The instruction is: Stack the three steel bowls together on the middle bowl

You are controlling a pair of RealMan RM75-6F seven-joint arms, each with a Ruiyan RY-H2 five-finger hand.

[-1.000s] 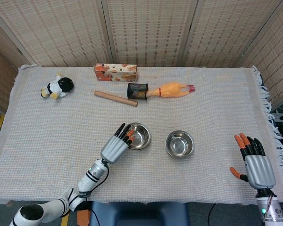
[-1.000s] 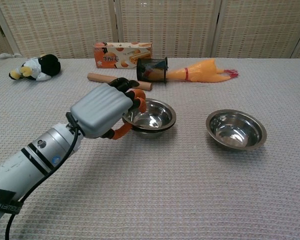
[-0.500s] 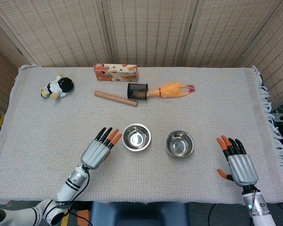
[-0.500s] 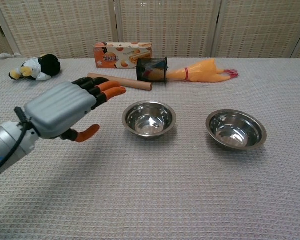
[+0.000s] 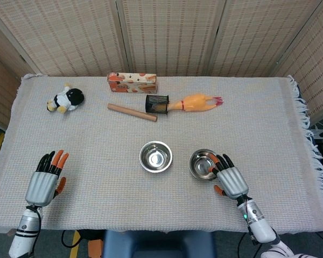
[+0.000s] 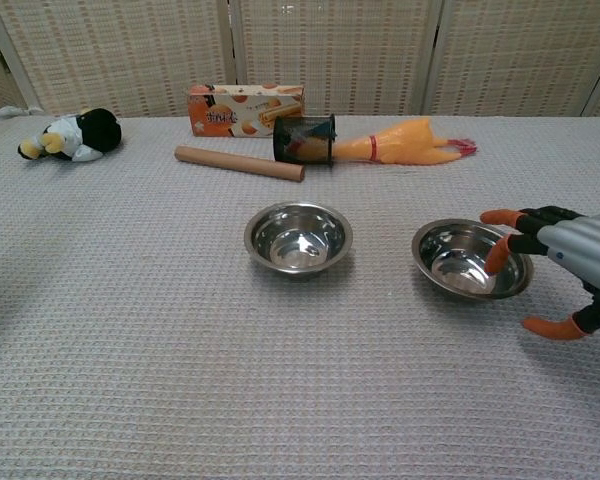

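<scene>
Two steel bowls show on the cloth. The middle bowl stands alone at the centre, and from here I cannot tell whether another bowl is nested in it. The right bowl sits to its right. My right hand is open at that bowl's near right rim, fingertips reaching over the edge, thumb spread below; I cannot tell if it touches the rim. My left hand lies open far off at the table's front left, holding nothing.
Along the back lie a plush penguin, a snack box, a wooden roller, a black mesh cup on its side and a rubber chicken. The cloth's fringed edge runs down the right.
My left hand has drawn back from the middle bowl to the front left corner. My right hand has moved in from the far right to the right bowl's rim.
</scene>
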